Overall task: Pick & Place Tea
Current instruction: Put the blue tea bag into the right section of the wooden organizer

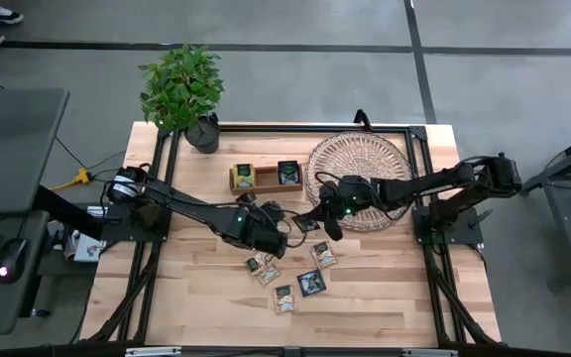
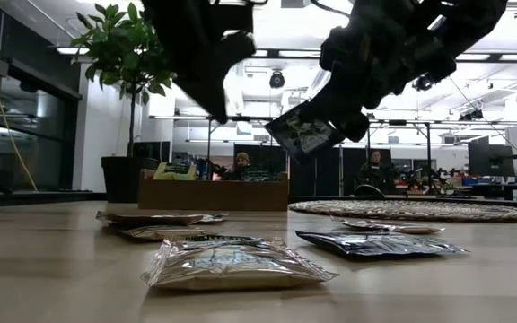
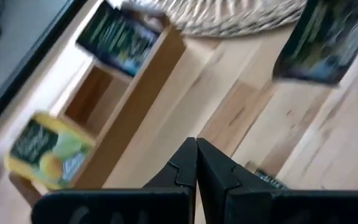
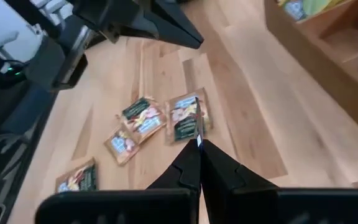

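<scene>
The table [image 1: 385,317] carries both arms reaching in to its middle, where the two grippers hang close together but not touching, above the wood.

The right gripper [image 1: 317,220] is clamped on one dark sachet [image 2: 303,133]. The sachet hangs tilted from the fingertips, clear of the surface, between the tray [image 1: 365,149] and the loose sachets. The left gripper [image 1: 284,236] has its fingers pressed together with nothing in them. It hovers just beside the box [image 1: 266,178], on the side away from the plant [image 1: 181,84].

The tray lies toward the far right, just beside one end of the box. The right arm crosses over its near part. The plant stands at the far left corner, touching nothing else.

There are nine sachets to count:
- One is held by the right gripper.
- Two stand in the box, one in each end compartment: a yellow sachet [image 1: 242,177] and a dark boxed sachet [image 1: 288,173].
- Six loose sachets [image 1: 312,283] lie flat on the wood, near side of both grippers. Two of them overlap at the left of the cluster.

The cluster sits well in from every table edge, with bare wood on its left, right and near sides.
</scene>
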